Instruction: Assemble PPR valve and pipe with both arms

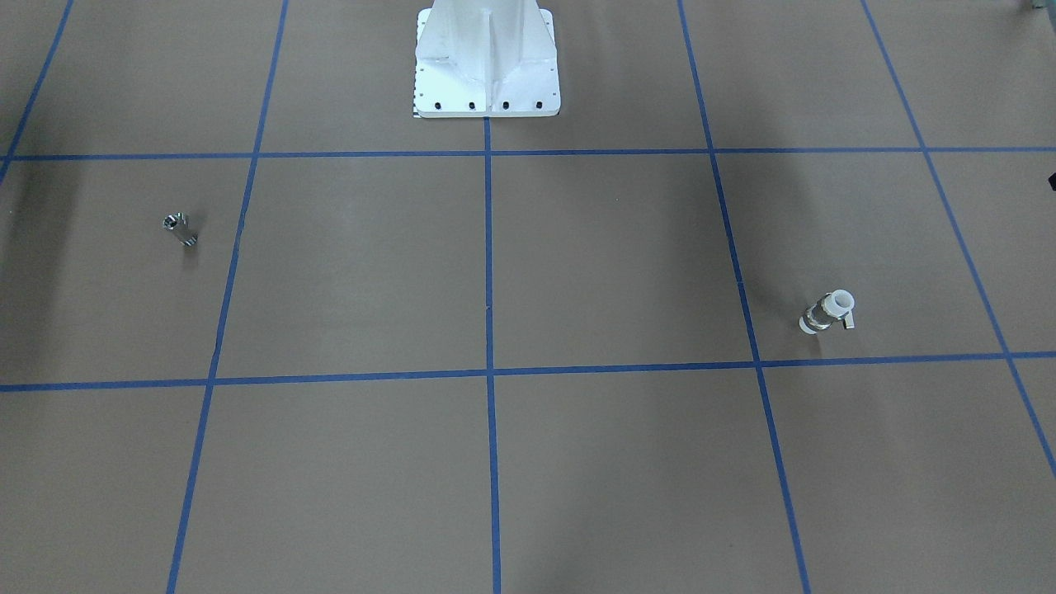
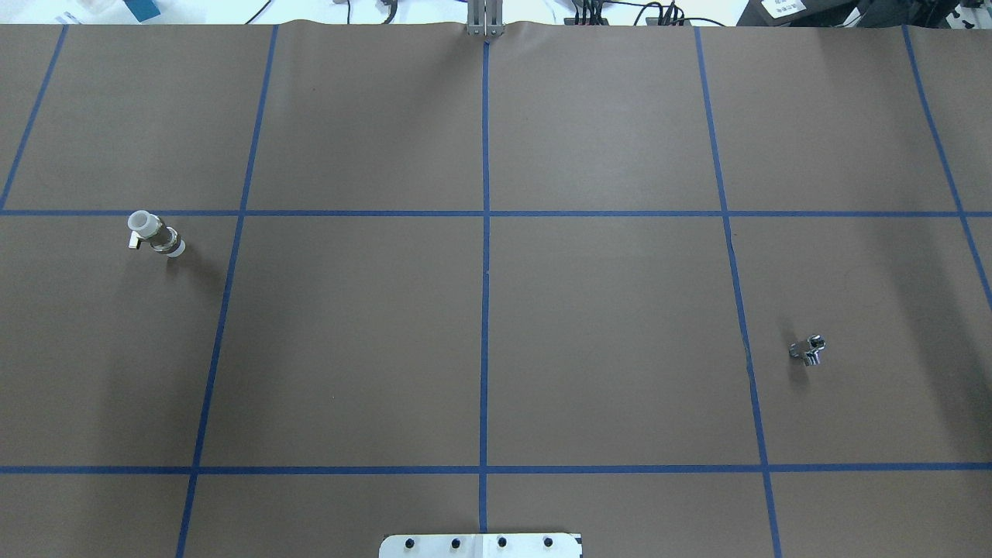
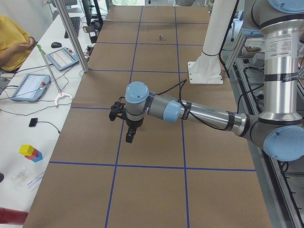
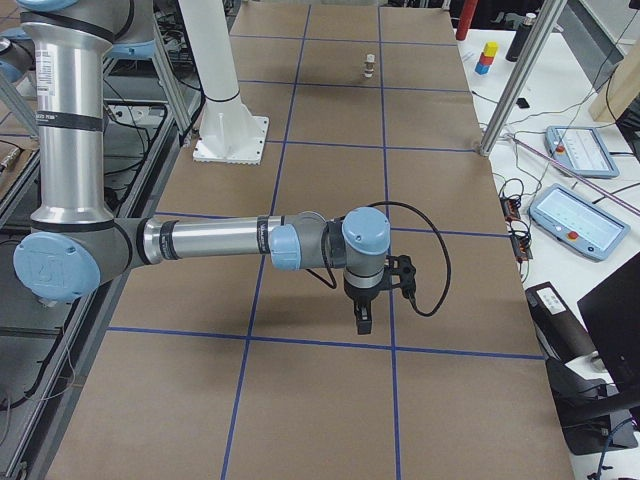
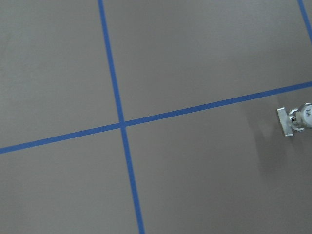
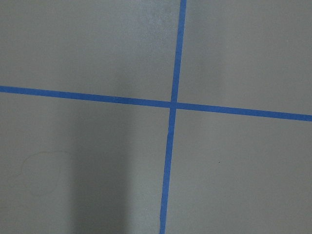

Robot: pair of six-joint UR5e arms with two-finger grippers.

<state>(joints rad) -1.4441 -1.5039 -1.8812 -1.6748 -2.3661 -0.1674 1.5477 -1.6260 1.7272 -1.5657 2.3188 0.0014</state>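
White-capped PPR valve point(image 2: 155, 235) and pipe point(image 2: 808, 350) stand well apart; centre the left end effector point(image 3: 129, 137) squarely over the valve; both it and the right end effector point(image 4: 362, 322) are spread.

On the counter point(image 2: 604, 333), far out on robot's left side: PPR valve point(image 2: 156, 235). Far out on right side, nearer robot's edge: pipe point(image 2: 808, 350), well apart from valve. Midway between them sideways, at robot's edge: pedestal point(image 1: 487, 58).
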